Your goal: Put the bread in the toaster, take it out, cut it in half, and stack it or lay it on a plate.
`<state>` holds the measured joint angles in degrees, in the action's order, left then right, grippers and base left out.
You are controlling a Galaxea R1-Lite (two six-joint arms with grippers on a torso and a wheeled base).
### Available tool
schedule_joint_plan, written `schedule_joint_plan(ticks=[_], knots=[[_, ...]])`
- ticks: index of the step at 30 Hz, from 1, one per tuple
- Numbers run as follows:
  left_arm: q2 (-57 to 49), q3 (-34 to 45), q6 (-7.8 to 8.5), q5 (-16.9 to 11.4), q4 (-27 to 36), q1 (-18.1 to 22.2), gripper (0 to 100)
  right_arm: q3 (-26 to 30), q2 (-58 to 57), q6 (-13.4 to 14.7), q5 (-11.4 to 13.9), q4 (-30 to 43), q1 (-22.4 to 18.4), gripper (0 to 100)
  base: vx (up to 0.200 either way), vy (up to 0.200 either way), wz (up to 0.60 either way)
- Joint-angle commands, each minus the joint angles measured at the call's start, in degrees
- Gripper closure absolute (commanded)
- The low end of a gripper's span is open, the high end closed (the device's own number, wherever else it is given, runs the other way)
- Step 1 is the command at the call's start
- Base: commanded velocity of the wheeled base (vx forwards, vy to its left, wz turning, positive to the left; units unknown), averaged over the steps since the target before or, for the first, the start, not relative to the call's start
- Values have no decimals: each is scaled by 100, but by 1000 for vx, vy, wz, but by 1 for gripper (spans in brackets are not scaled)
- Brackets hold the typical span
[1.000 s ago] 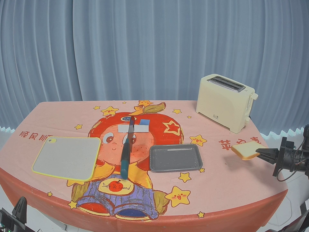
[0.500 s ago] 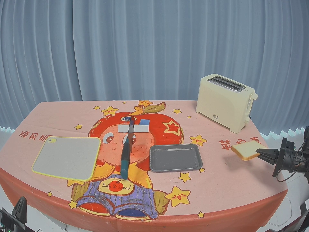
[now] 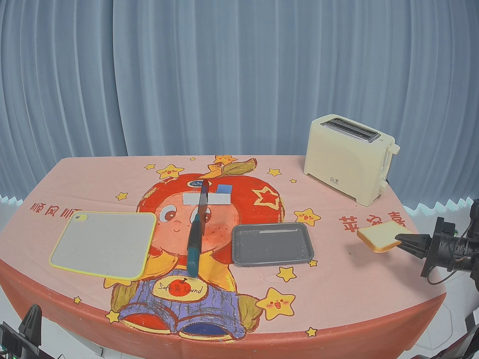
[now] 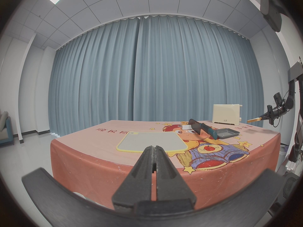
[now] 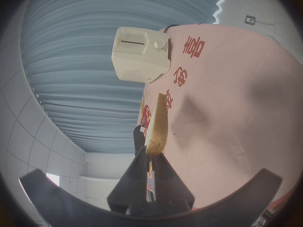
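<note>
A slice of bread (image 3: 381, 236) hangs flat just above the table's right edge, pinched at its right side by my right gripper (image 3: 405, 241). In the right wrist view the bread (image 5: 157, 126) stands edge-on between the shut fingertips (image 5: 152, 155). The cream toaster (image 3: 349, 157) with two top slots stands behind it at the back right; its side dial faces the right wrist view (image 5: 140, 55). A grey tray plate (image 3: 272, 244) lies at centre. A knife (image 3: 196, 230) with a teal handle lies left of it, and a yellow-rimmed cutting board (image 3: 104, 244) at the left. My left gripper (image 4: 154, 156) is shut, low off the table's near-left corner.
The table (image 3: 329, 285) is covered by a pink cartoon cloth and curves away at the front. A small white and blue card (image 3: 208, 197) lies under the knife's blade. A blue curtain closes the back. Bare cloth lies between tray and toaster.
My right gripper has barely shifted, carrying the bread with it. Nothing else has moved.
</note>
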<state>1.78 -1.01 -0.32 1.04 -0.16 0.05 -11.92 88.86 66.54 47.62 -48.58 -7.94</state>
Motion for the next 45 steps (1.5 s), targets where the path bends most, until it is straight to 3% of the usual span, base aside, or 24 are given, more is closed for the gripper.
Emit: schedule_joint_plan(ticks=[1,7,12,22,30,45], knots=[[7,101,-3,2,-2,4,100,6,-9,-9,2,-2,-24,100,0,0,0],[7,101,-3,2,-2,4,100,15,-26,-79,-7,-2,-50,100,0,0,0],[7,101,-3,2,-2,4,100,173,-290,-554,-24,6,-41,100,0,0,0],[7,101,5,2,-2,4,100,278,-782,-862,-33,-2,-59,100,0,0,0],[7,101,-3,2,-2,4,100,384,-1037,-1407,-42,-2,-77,100,0,0,0],[7,101,5,2,-2,4,100,366,-1582,-1468,-51,-2,-217,100,0,0,0]])
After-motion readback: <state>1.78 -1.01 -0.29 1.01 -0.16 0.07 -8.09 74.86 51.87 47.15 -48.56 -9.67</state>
